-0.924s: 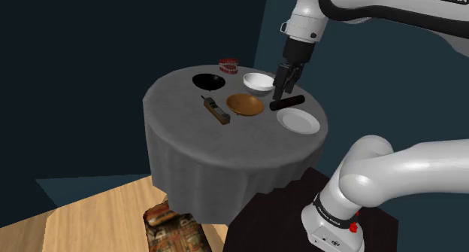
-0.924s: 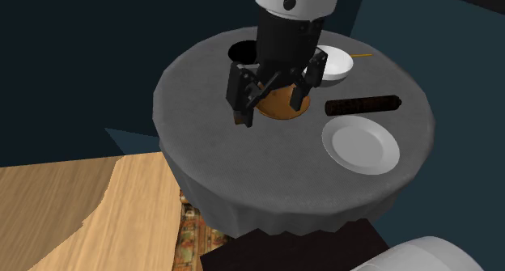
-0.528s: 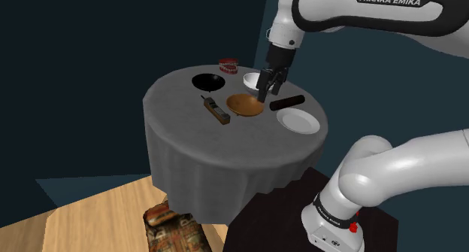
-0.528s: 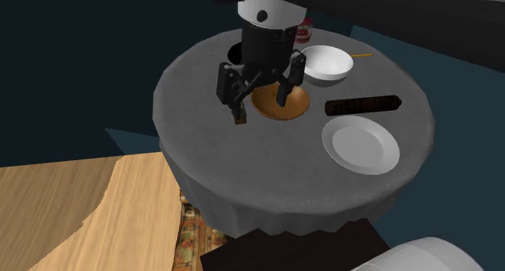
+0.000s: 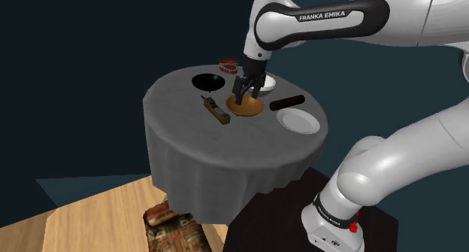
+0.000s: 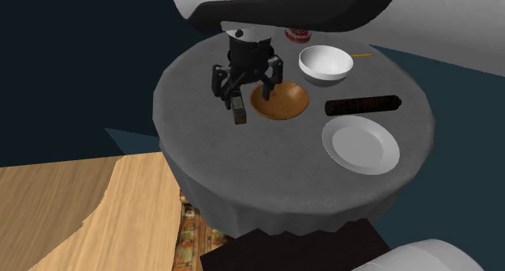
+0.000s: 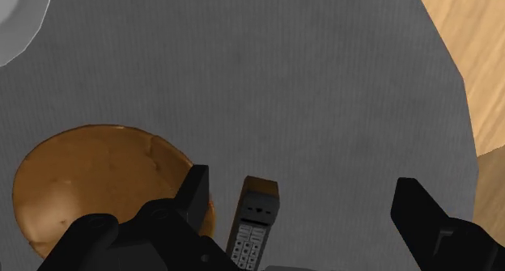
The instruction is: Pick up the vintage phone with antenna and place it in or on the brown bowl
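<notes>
Black pincer wide open, hanging low over slim brown vintage phone w/ grey keypad. Phone lies flat btwn the fingers, untouched, just beside round brown bowl on round grey-clothed desk. Beyond: light wood floor, dark blue walls.

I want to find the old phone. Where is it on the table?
In the shoulder view, the phone lies on the grey table just left of the brown bowl, with the open gripper above it.
</notes>
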Tool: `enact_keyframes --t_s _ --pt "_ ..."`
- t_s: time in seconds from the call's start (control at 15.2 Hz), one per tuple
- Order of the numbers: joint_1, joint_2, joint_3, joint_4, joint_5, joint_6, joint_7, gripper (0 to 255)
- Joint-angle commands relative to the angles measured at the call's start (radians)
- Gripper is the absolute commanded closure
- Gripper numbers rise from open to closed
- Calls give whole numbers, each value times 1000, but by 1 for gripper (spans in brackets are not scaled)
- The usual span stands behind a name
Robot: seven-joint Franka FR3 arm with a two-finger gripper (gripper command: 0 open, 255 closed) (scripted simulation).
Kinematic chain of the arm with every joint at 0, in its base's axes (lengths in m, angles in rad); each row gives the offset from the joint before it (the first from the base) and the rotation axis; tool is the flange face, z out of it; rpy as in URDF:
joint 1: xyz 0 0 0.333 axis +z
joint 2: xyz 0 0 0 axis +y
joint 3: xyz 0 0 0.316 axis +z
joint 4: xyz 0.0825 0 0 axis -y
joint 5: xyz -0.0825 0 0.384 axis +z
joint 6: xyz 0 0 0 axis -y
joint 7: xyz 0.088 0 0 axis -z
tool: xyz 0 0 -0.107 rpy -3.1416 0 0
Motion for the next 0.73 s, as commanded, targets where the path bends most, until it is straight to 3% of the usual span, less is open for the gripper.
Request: enact_keyframes --t_s 0.0,0.66 --pt "-5 80 12 41 -7 44 27 0" --pt "-34 453 20 261 -78 207 130 0"
